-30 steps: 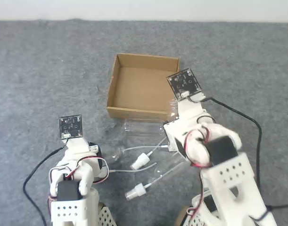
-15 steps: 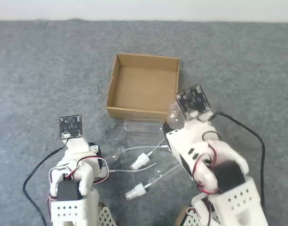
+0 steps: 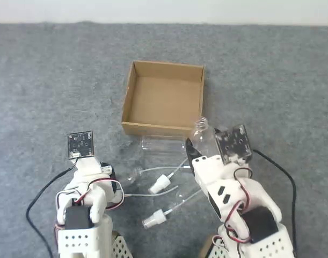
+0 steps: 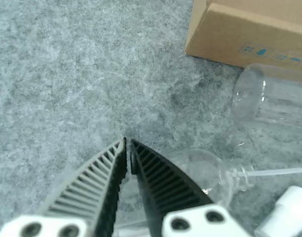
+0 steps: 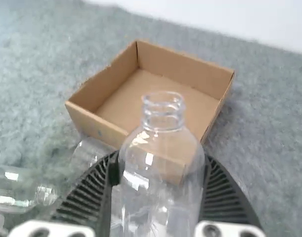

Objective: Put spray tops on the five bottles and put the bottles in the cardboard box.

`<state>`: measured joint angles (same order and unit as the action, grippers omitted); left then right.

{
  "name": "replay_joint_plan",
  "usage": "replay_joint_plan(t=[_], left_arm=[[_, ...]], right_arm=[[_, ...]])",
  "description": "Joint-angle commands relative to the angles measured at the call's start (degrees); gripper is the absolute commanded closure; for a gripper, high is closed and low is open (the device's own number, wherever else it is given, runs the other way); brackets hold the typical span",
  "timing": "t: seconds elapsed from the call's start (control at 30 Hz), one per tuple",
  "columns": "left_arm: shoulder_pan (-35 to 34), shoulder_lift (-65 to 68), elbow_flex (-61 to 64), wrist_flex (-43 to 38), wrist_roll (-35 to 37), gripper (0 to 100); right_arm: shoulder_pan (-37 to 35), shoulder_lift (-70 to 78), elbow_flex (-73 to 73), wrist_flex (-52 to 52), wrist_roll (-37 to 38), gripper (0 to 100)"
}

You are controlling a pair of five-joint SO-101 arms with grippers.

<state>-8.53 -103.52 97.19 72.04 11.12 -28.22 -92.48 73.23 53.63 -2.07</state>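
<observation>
Right hand (image 5: 158, 173) grips clear bottle (image 5: 160, 140) at 5 o'clock of cardboard box (image 3: 153, 129); left hand (image 4: 127, 148) closed, empty.

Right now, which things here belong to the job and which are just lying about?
Job: held bottle, bottle by box, round bottle, spray tops, box.
Lying about: grey mat, cable.
</observation>
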Motion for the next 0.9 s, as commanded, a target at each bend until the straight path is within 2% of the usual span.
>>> replay_joint_plan(t=[0.0, 0.23, 0.87], left_arm=[[-0.3, -0.8, -0.7, 0.3, -0.3, 99], [-0.3, -0.8, -0.7, 0.3, -0.3, 99], [0.2, -0.8, -0.7, 0.3, -0.3, 99]], right_arm=[[-0.2, -5.2, 0.8, -1.6, -0.7, 88.1], [0.0, -11.9, 4.1, -1.6, -0.8, 88.1], [0.2, -11.5, 6.1, -1.6, -0.7, 88.1]])
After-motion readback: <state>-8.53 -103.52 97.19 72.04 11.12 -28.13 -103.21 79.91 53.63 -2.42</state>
